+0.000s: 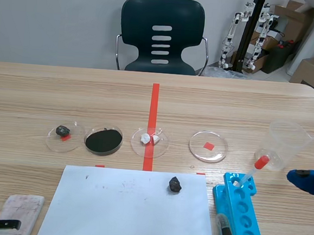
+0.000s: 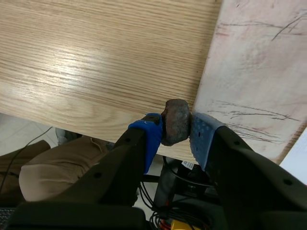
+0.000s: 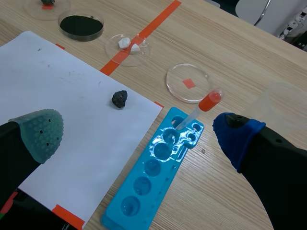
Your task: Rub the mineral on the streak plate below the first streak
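Mineral point(image 2: 176, 121), a grey-brown lump, is pinched between the blue pads of the left pincer point(image 2: 176, 130). It's held right at the edge of the streak plate point(image 2: 259, 62), which is found at the lower left of the scene view, lying on the tabletop point(image 2: 96, 57). Thin dark scratch marks can be seen on the plate just past the lump. Whether the two are actually touching can't be told.

The right pincer point(image 3: 138, 133) is held spread wide with nothing in it, at the right edge of the scene view, above the white paper sheet point(image 3: 62, 96) and the blue well tray point(image 3: 158, 163). A dark rock point(image 3: 119, 98) is sat on the paper, and a red-bulbed dropper point(image 3: 201, 108) is propped in the tray.
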Tool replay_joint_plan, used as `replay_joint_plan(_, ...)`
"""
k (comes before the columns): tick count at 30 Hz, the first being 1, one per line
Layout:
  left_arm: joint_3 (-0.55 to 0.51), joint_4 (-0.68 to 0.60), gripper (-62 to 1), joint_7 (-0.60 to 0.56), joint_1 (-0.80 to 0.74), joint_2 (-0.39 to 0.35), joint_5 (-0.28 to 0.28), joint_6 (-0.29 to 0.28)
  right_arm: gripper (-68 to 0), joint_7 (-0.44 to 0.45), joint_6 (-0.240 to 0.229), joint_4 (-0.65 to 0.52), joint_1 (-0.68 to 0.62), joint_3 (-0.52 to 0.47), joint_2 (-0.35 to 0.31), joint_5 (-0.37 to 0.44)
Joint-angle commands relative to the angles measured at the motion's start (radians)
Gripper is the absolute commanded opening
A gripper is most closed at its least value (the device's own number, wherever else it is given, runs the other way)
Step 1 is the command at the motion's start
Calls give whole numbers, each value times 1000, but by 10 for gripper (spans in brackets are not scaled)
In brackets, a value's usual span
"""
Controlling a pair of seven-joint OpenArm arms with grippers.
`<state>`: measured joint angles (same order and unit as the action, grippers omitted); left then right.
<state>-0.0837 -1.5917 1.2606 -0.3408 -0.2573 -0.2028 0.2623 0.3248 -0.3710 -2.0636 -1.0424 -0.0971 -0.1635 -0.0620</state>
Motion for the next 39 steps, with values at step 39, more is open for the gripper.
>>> replay_joint_plan(39, -4, -8, -492, 73, -6, -7, 36, 29, 4, 15, 4, -2, -2, -2, -8, 10)
